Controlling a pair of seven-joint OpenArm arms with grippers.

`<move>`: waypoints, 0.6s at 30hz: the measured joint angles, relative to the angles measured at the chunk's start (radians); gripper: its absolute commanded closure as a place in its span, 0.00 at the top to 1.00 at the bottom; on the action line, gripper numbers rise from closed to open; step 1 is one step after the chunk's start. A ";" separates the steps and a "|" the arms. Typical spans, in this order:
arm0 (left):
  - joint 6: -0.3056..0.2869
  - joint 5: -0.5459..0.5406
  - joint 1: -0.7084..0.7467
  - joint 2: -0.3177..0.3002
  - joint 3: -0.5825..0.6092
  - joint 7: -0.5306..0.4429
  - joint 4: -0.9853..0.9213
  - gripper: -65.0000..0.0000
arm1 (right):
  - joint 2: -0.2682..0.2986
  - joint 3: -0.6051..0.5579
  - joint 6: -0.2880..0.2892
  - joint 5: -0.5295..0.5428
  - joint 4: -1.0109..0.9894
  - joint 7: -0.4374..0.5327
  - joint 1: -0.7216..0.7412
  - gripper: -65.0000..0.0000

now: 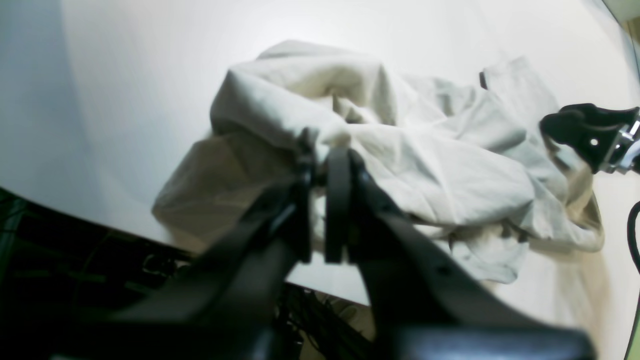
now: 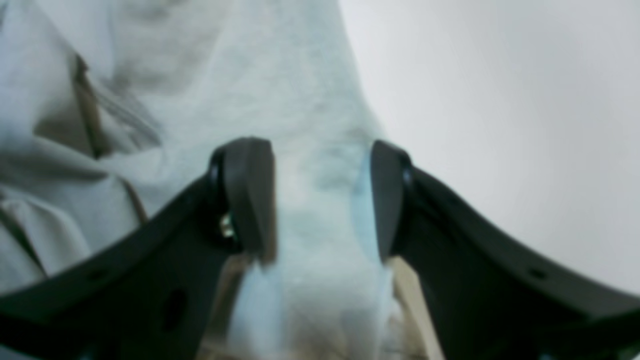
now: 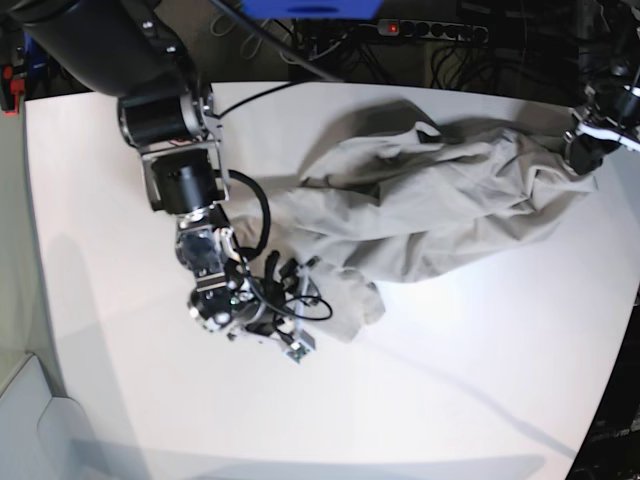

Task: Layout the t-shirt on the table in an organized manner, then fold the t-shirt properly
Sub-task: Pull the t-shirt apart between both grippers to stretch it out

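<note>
The beige t-shirt point(image 3: 430, 200) lies crumpled and stretched across the far half of the white table point(image 3: 450, 400). My left gripper point(image 3: 585, 150) is at the shirt's right end by the table edge. In the left wrist view this gripper point(image 1: 322, 160) is shut on a fold of the t-shirt point(image 1: 425, 150). My right gripper point(image 3: 290, 285) sits at the shirt's near-left corner. In the right wrist view it point(image 2: 322, 200) stands open, with the cloth point(image 2: 300, 75) lying between and under its fingers point(image 2: 250, 195), not pinched. The right gripper point(image 1: 585, 135) also shows in the left wrist view, beyond the bunched cloth.
A power strip point(image 3: 430, 28) and cables run behind the table's far edge. The table edge point(image 1: 100, 220) passes just under my left gripper, with dark space and wiring below it. Bare tabletop point(image 2: 500, 100) lies beside the right gripper.
</note>
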 measured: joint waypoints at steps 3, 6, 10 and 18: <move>0.000 0.000 0.000 0.000 0.000 0.000 0.000 0.00 | 0.003 -0.001 0.000 0.000 -0.004 0.031 -0.003 0.49; 0.000 0.000 0.001 0.000 0.000 0.000 0.000 0.00 | 0.016 0.020 -0.001 0.002 -0.001 0.037 0.001 0.49; 0.000 0.000 0.001 0.000 0.000 0.000 0.000 0.00 | 0.025 0.101 -0.003 -0.001 -0.002 0.040 0.029 0.49; 0.000 0.000 0.001 0.000 0.000 0.000 0.000 0.00 | 0.022 0.101 -0.003 -0.001 -0.005 0.043 0.027 0.49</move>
